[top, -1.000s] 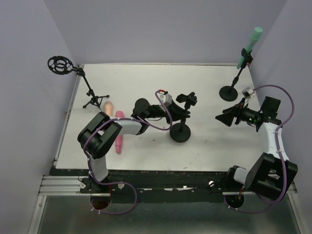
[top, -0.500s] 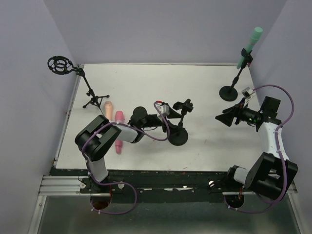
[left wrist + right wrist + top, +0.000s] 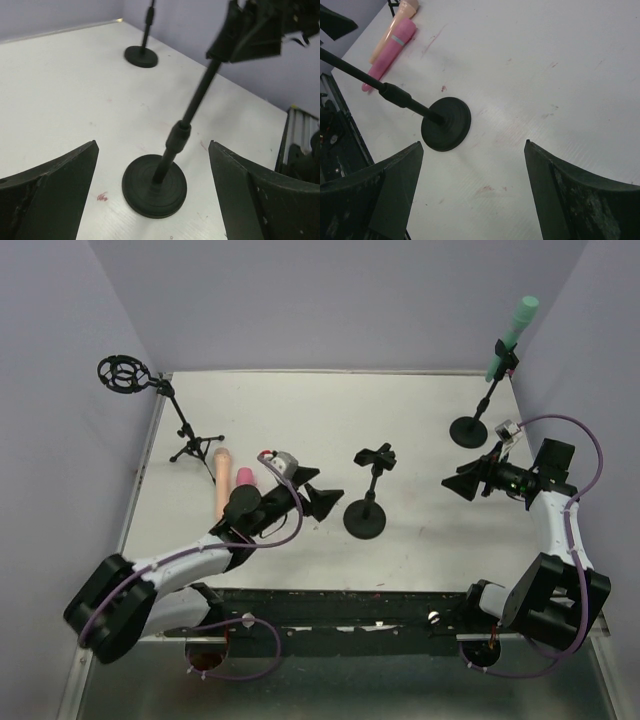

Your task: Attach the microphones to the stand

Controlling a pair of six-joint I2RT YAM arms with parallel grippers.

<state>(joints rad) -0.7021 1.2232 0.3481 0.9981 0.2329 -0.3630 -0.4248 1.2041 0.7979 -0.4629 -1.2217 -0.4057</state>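
**One microphone mounted, two lying flat, both of your grippers gaping empty**

Your mint green microphone (image 3: 512,335) is sitting in the clip of the far-right stand (image 3: 469,430), head up and tilted toward the back right corner. The pink microphone (image 3: 243,480) and the peach microphone (image 3: 221,480) are lying side by side on the white table (image 3: 420,550) at the left, close enough that you cannot tell whether they are touching. The near end of the pink one is disappearing under your left arm. Just behind them a tripod stand (image 3: 190,440) is holding up a black ring mount (image 3: 125,373).

The centre stand (image 3: 366,510) is standing upright on its round base between your two arms, and its clip (image 3: 377,456) is carrying nothing.

Your left gripper (image 3: 328,500) is hovering above the table just left of that stand, jaws spread wide and gripping nothing. In the left wrist view its fingers (image 3: 55,185) are framing the stand's base and pole.

Your right gripper (image 3: 458,483) is hanging to the right of the centre stand, pointing toward it, with its jaws likewise parted and empty. In the right wrist view its fingers (image 3: 570,195) are bracketing bare tabletop, with the round base ahead and the two loose microphones lying beyond it at the upper left.
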